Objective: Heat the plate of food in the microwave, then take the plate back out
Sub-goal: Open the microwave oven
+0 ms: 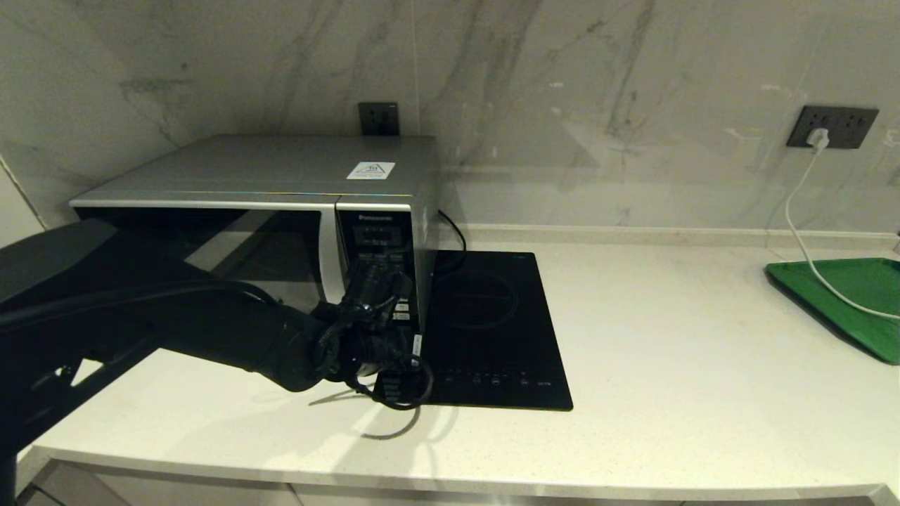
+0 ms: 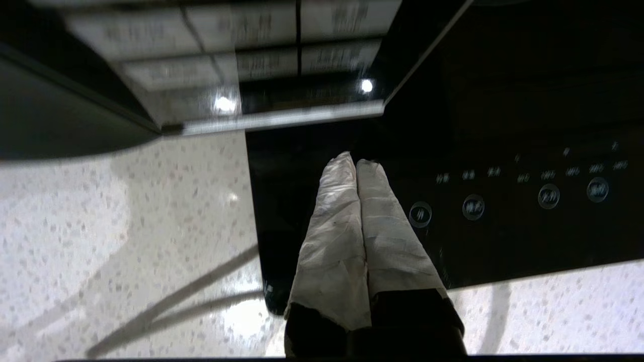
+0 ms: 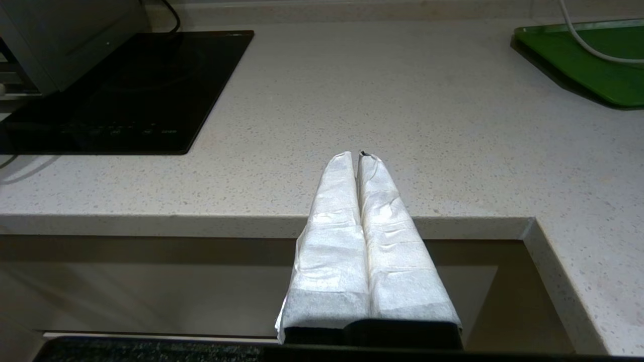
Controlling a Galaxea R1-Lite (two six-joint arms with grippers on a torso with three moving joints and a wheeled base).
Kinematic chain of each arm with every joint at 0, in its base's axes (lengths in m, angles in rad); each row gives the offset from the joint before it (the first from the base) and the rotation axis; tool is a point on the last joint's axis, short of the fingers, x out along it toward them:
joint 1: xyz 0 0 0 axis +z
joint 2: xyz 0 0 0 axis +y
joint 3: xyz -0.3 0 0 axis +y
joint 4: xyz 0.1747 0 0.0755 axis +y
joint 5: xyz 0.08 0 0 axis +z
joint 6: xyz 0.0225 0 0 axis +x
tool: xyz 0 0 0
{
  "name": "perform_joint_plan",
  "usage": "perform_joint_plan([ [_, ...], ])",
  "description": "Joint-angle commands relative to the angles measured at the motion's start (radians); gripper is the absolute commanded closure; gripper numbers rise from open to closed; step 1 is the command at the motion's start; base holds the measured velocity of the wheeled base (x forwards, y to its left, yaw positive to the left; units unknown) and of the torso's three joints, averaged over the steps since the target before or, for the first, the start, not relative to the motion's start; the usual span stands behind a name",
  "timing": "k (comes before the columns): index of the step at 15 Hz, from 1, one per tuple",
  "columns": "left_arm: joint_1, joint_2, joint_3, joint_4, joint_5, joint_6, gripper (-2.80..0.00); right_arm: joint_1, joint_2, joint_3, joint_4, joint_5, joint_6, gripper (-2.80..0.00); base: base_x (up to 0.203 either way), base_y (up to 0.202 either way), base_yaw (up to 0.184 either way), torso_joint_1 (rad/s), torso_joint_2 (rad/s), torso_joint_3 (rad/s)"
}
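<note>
The Panasonic microwave (image 1: 281, 211) has its door closed with the plate of food nowhere in view, likely inside, while the left gripper (image 2: 355, 163), fingers pressed together and empty, hangs beside its keypad (image 1: 383, 270), so retrieval remains.

We see the microwave (image 1: 281, 176) in brushed silver metal with a glossy dark glass door. The induction hob (image 1: 492, 330) is smooth, glossy black glass. The countertop (image 1: 668, 393) looks like polished speckled stone, the green tray (image 1: 851, 295) like smooth plastic. Both grippers' fingers (image 3: 342, 221) wear wrinkled white cloth-like wrapping.
</note>
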Motion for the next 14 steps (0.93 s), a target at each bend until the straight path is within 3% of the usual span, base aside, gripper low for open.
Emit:
perform_joint_plan([
  [1,0.0,0.019,-0.034,-0.001,0.002,0.004,0.0,-0.001,0.0,0.001,0.0,-0.001,0.0,0.0,0.0,0.0,0.0,0.0,0.0,0.0],
  [14,0.024,0.038,-0.058,-0.002,0.002,0.049,0.0,0.001,0.0,0.001,0.0,-0.001,0.0,0.0,0.0,0.0,0.0,0.0,0.0,0.0],
])
